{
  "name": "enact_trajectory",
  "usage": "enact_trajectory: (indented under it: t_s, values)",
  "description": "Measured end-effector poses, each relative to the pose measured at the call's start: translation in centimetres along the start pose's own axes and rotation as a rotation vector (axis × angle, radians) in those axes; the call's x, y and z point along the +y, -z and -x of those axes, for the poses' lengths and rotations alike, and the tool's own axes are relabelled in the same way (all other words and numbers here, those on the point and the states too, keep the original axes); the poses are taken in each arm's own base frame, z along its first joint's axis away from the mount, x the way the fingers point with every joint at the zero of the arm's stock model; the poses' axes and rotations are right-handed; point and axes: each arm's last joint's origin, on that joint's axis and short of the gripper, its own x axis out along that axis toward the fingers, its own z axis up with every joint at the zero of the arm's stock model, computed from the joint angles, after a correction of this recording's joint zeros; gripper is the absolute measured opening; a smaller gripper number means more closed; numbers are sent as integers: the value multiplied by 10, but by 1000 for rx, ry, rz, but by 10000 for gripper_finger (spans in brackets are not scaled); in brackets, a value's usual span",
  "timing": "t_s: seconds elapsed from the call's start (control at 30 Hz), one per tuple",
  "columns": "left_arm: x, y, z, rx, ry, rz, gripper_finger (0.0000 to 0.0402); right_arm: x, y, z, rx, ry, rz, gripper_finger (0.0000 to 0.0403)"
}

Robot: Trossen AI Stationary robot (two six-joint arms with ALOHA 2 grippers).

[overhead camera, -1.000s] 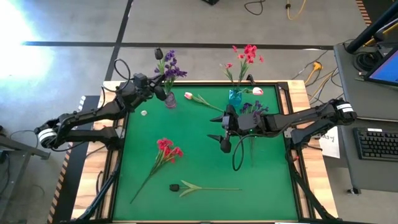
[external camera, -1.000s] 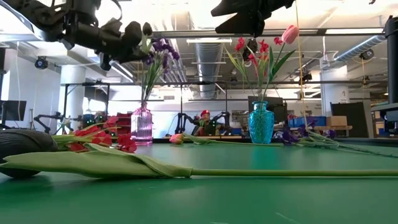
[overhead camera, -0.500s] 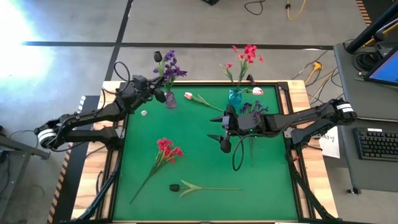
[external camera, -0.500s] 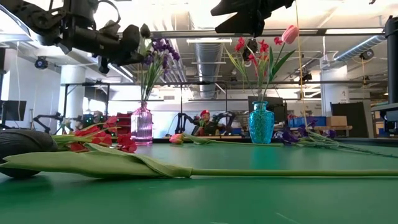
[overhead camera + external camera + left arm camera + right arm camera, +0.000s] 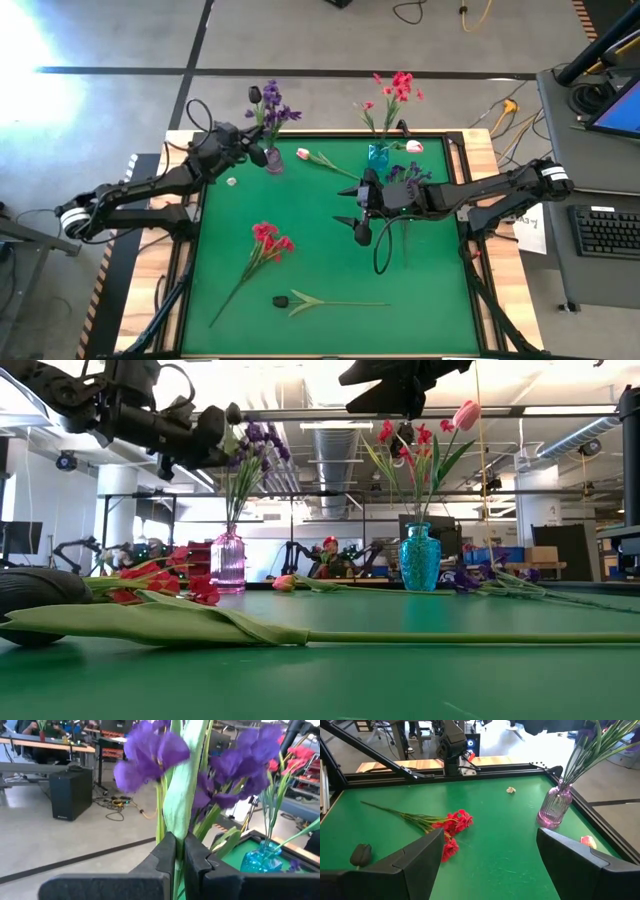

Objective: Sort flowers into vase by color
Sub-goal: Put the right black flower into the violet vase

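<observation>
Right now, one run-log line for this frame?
left gripper: shut on dark tulip stem at purple vase | right gripper: open, idle mid-table | red spray: on mat

In the left wrist view, the left end effector (image 5: pixel 180 851) hid the lower part of the stem (image 5: pixel 182 785) it pinched, while the purple blooms (image 5: pixel 150 757) ran off the frame's edge, blurred.

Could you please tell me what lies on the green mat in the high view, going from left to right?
Red spray → purple vase → dark tulip → pale pink tulip → blue vase.
</observation>
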Motion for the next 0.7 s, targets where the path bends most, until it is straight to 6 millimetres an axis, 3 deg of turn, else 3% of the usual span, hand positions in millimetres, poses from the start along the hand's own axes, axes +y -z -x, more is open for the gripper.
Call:
enact_trajectory:
  t_s: [0.7]
  values:
    - [1, -10, 6, -60, -19, -129, 0, 0, 0, 0, -3, 0, -16, 311]
